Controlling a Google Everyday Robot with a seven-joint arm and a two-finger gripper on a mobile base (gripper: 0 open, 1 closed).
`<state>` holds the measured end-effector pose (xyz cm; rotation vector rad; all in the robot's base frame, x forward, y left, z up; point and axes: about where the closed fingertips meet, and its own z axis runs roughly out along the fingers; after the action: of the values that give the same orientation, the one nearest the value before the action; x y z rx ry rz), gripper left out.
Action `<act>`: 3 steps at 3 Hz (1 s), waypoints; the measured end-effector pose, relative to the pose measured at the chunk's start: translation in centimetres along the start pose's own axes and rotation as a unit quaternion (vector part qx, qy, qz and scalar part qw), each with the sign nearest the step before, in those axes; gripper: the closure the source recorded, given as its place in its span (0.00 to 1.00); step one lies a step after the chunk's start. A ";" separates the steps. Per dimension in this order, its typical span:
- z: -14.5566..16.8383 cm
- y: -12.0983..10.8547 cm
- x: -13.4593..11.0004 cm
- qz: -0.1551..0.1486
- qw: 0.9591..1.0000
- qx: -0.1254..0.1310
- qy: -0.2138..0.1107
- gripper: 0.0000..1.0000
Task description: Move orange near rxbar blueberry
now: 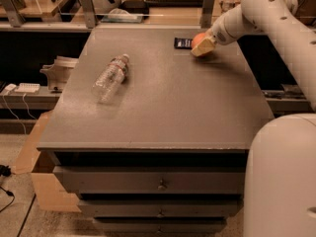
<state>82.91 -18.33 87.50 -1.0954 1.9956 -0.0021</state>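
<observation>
The orange (199,39) sits at the far right of the dark tabletop (163,98), partly covered by my gripper (203,46), whose tan fingers are around it. The rxbar blueberry (182,43), a dark flat bar with pale lettering, lies flat just left of the orange, nearly touching it. My white arm reaches in from the upper right.
A clear plastic water bottle (110,77) lies on its side at the left of the table. Drawers (158,184) are below the front edge. A shelf with clutter (128,6) runs behind the table. The robot's white body (284,177) fills the lower right.
</observation>
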 end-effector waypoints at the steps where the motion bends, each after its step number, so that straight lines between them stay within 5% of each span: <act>1: 0.2 0.1 0.1 0.003 1.000 -0.004 0.000 0.14; 2: 0.4 0.5 0.1 0.007 1.000 -0.011 -0.001 0.00; 3: 0.4 0.7 0.2 0.009 1.000 -0.013 -0.002 0.00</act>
<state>82.69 -17.87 86.88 -1.0934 2.0059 0.0345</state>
